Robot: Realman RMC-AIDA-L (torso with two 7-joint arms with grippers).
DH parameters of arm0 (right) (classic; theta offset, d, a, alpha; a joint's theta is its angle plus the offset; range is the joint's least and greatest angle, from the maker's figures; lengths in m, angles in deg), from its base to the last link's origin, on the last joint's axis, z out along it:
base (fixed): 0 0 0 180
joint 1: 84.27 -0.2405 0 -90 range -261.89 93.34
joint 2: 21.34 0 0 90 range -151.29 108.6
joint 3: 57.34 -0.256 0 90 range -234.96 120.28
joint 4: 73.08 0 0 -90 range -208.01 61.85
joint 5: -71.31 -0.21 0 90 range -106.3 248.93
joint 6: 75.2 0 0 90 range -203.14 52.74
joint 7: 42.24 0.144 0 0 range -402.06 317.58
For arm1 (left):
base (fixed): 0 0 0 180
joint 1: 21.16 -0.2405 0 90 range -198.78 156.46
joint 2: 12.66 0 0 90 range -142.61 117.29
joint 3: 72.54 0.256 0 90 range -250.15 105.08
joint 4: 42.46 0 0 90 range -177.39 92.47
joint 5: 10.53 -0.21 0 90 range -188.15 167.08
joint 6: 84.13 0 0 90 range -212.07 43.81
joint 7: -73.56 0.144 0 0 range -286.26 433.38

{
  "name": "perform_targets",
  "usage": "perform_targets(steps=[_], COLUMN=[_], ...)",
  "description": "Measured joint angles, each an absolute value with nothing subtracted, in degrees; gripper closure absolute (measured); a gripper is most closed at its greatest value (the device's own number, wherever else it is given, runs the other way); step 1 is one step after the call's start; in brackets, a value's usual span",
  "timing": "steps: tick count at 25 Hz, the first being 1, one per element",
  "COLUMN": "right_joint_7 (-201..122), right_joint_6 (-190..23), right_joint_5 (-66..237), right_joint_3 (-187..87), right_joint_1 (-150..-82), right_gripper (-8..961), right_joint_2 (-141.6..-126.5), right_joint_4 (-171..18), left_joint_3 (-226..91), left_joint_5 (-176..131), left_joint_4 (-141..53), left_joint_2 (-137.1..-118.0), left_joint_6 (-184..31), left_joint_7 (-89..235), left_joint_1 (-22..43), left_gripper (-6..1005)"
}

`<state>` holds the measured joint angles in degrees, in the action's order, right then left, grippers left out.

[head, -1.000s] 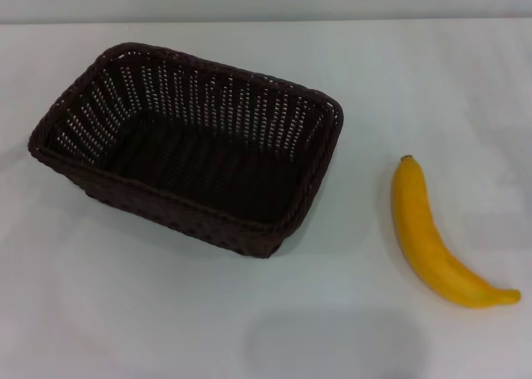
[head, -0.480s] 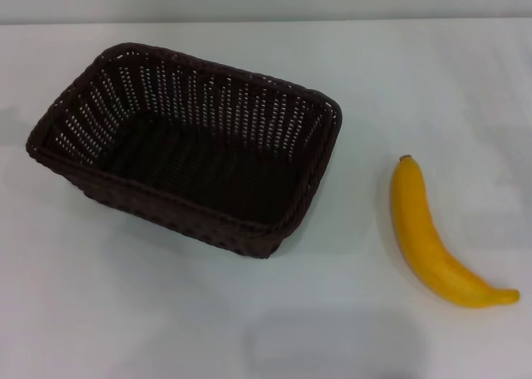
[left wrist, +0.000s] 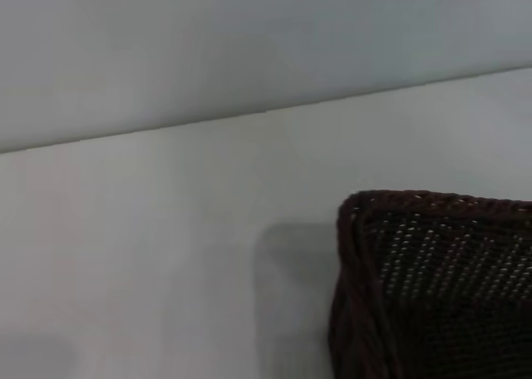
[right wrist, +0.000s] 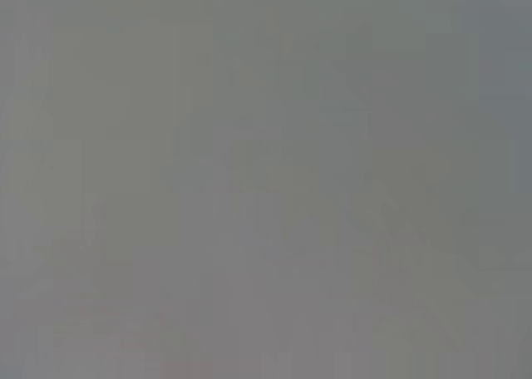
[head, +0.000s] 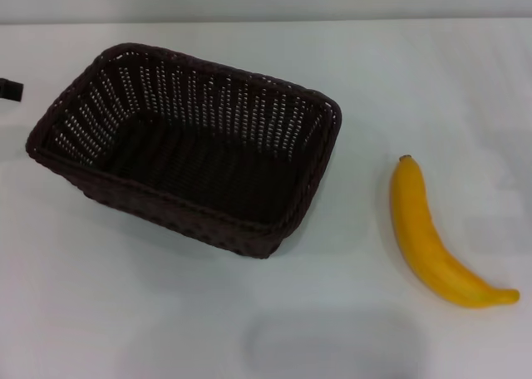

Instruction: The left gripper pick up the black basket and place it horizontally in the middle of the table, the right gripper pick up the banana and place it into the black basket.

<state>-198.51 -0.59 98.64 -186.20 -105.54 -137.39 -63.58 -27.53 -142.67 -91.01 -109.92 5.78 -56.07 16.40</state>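
The black basket [head: 208, 105] sits empty and slightly skewed on the left half of the white table [head: 432, 80]. One corner of it shows in the left wrist view [left wrist: 440, 279]. The banana [head: 432, 238] lies on the table to the right of the basket, apart from it, with its stem end pointing right and toward me. A small black part of my left gripper [head: 8, 90] pokes in at the left edge, a little way left of the basket's far left corner and not touching it. My right gripper is out of view, and the right wrist view shows only plain grey.
The table's far edge meets a pale wall [head: 266, 1]. A faint shadow [head: 332, 346] lies on the table near the front edge. Bare tabletop lies between the basket and the banana.
The black tip of my left gripper has come into the head view at the left edge. The basket and the banana have not moved.
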Motion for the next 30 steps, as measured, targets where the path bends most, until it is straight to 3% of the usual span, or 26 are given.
perform_targets(steps=[3,11,16,27,30], right_joint_7=[-198.5,-198.5,-198.5,-198.5,-198.5], right_joint_6=[-0.6,-0.5,-0.5,-0.2,-0.1], right_joint_5=[98.7,98.7,98.6,98.6,98.6], right_joint_3=[-186.2,-186.1,-185.9,-185.3,-185.3], right_joint_1=[-105.4,-105.4,-105.5,-105.9,-106.0], right_gripper=[109,110,110,110,110], right_joint_2=[-137.38,-137.35,-137.35,-137.36,-137.36], right_joint_4=[-63.7,-64.1,-64.1,-64.2,-64.2], left_joint_3=[-27.5,-27.4,-27.3,-26.1,-25.7], left_joint_5=[-142.9,-146.8,-147.6,-148.7,-149.0], left_joint_4=[-89.2,-86.1,-86.1,-84.6,-82.8], left_joint_2=[-110.27,-110.64,-111.54,-115.95,-116.42], left_joint_6=[5.2,2.7,0.9,-3.6,-5.5], left_joint_7=[-55.3,-56.0,-56.2,-54.9,-54.7], left_joint_1=[17.6,20.2,20.6,21.0,21.0], left_gripper=[354,388,317,287,263])
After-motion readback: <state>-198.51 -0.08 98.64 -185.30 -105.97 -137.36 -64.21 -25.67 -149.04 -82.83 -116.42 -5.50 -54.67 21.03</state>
